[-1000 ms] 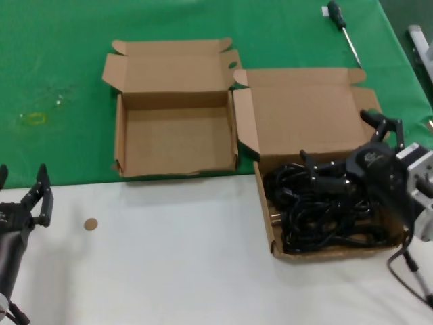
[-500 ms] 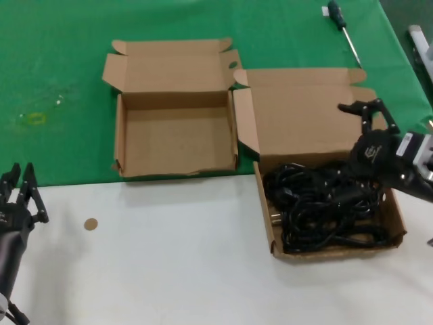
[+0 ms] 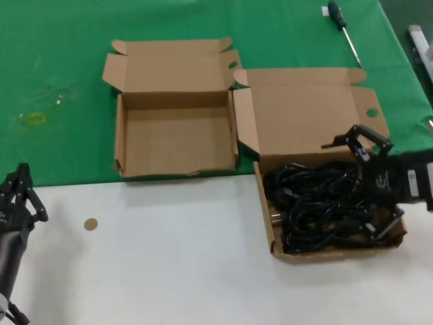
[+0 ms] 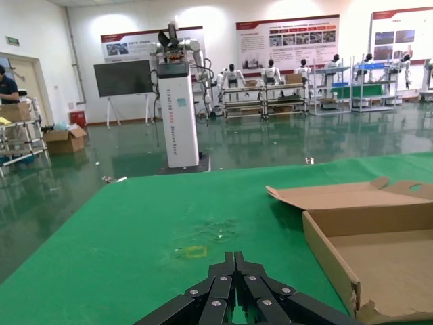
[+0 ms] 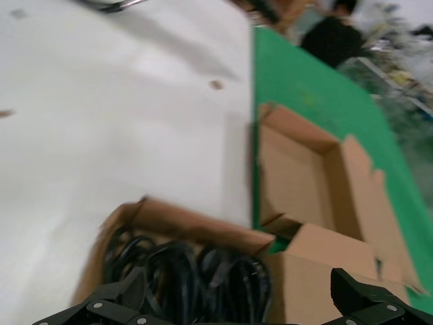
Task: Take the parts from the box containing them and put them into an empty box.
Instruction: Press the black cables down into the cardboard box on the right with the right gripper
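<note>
Inside the wider shallow brown cardboard box (image 3: 308,128), at the table's right, a tangle of black cables (image 3: 318,206) blurs together, so single parts probably cannot be told apart. Above its right side hangs the black right gripper (image 3: 369,179), jaws spread wide, holding nothing. Beside it, the smaller brown cardboard box (image 3: 174,139) lies bare on smooth green cloth (image 3: 61,61). At the white tabletop's (image 3: 169,271) left edge, the left gripper (image 3: 19,196) waits, partly cut off, fingers pressed together.

Robotics exhibition hall: humanoid robots (image 4: 270,73) on display stands, wall posters (image 4: 287,44), polished green floor (image 4: 81,183), beyond left gripper (image 4: 233,298).
</note>
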`<state>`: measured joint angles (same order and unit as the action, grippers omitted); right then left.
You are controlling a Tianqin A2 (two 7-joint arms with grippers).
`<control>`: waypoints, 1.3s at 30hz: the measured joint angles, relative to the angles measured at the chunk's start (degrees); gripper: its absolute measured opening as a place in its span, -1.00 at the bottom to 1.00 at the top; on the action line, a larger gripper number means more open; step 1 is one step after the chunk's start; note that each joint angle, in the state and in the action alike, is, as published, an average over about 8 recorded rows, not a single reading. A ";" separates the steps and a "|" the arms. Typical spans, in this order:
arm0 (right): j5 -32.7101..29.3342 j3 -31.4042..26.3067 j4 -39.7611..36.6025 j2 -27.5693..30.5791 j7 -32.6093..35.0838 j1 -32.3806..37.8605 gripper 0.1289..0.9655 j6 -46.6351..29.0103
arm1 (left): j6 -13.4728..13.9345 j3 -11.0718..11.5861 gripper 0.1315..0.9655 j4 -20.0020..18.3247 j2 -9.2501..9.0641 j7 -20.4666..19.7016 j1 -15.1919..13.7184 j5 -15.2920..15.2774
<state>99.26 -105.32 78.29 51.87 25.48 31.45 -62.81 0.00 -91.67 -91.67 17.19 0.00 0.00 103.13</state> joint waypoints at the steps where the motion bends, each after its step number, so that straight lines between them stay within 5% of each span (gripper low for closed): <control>1: -0.57 -0.64 -0.33 0.27 0.68 0.97 1.00 -1.11 | 0.00 0.00 -0.93 0.00 0.00 0.00 0.00 0.00; 14: -9.88 -6.77 -8.15 -1.28 11.12 11.30 1.00 -4.26 | 0.00 0.00 -0.95 0.00 0.00 -0.06 0.00 -0.02; 26: -12.20 -8.91 -9.83 -2.95 12.05 12.21 0.93 -4.24 | 0.00 0.00 -0.95 0.00 0.00 -0.03 0.00 -0.03; 39: -12.83 -9.66 -11.24 -4.67 12.31 11.89 0.49 -2.99 | 0.00 0.00 -0.95 0.00 0.00 -0.03 0.00 -0.03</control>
<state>86.43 -114.98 67.05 47.20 37.79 43.34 -65.80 0.00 -91.68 -91.67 17.19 -0.03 0.00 103.10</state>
